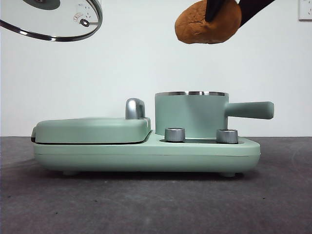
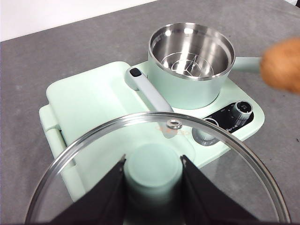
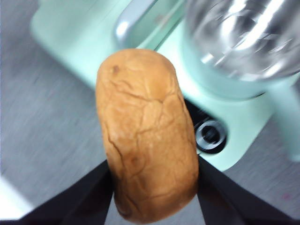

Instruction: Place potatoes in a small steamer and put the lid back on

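Fingers of my right gripper (image 3: 152, 185) pinch the cracked orange-brown potato (image 1: 208, 22) in the air above the open mint-green steel-rimmed steamer pot (image 1: 191, 114), while my left gripper (image 2: 153, 176) clamps the clear glass lid's (image 2: 225, 154) green knob, held aloft.

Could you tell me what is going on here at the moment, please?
Both arms are busy in the air. The left gripper is shut on the knob of the lid, holding it up and off to the side. The right gripper is shut on the potato, held high above the small steamer, roughly over its open rim. The steamer sits uncovered on its mint-green base with nothing visible inside but its steel rack.
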### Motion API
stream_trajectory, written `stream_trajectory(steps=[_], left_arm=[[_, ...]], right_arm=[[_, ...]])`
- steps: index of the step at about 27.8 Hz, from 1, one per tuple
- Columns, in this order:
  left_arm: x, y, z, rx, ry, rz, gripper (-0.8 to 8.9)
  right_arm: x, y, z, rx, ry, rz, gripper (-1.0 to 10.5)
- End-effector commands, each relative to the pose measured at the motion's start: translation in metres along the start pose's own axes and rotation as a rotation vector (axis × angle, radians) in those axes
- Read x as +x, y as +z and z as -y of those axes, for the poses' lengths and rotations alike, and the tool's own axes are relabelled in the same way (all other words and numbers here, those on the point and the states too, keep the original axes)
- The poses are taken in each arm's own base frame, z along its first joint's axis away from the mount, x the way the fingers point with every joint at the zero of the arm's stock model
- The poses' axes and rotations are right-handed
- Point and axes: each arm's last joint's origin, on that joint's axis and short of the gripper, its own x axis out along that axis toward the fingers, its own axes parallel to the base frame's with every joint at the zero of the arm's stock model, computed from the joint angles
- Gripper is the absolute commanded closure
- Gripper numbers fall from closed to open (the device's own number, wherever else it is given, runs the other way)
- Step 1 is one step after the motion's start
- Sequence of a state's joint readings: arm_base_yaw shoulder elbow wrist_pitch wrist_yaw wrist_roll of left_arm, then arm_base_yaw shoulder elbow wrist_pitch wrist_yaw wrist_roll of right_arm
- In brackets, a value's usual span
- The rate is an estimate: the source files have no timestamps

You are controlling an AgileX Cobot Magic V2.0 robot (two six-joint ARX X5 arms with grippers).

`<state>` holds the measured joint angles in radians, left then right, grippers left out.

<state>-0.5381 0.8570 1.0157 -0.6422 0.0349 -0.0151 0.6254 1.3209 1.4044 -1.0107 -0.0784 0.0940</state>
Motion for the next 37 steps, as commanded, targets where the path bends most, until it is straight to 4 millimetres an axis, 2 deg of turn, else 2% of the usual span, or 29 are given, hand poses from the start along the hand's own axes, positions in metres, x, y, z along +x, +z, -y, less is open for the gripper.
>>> stream_trajectory(steps=[1, 9, 16, 22, 37], left_arm=[[-0.004, 0.007, 0.001, 0.014, -0.005, 0.053, 7.98], [-0.004, 0.007, 0.001, 0.014, -0.005, 0.053, 7.98], [-0.004, 0.007, 0.001, 0.026, -0.005, 0.053, 7.98], [-0.004, 0.007, 0.001, 0.029, -0.005, 0.054, 7.98], [-0.004, 0.007, 0.001, 0.029, -0.005, 0.054, 7.98]], right_arm=[[0.011, 0.018, 0.010, -0.014, -0.024, -0.013, 7.3], [0.055, 0.058, 0.047, -0.010, -0.085, -0.060, 7.3], [0.090, 0.077, 0.073, 0.011, -0.111, -0.080, 7.3], [0.117, 0.082, 0.087, 0.030, -0.074, -0.081, 7.3], [0.154, 0.081, 0.095, 0.036, -0.068, -0.107, 7.3]])
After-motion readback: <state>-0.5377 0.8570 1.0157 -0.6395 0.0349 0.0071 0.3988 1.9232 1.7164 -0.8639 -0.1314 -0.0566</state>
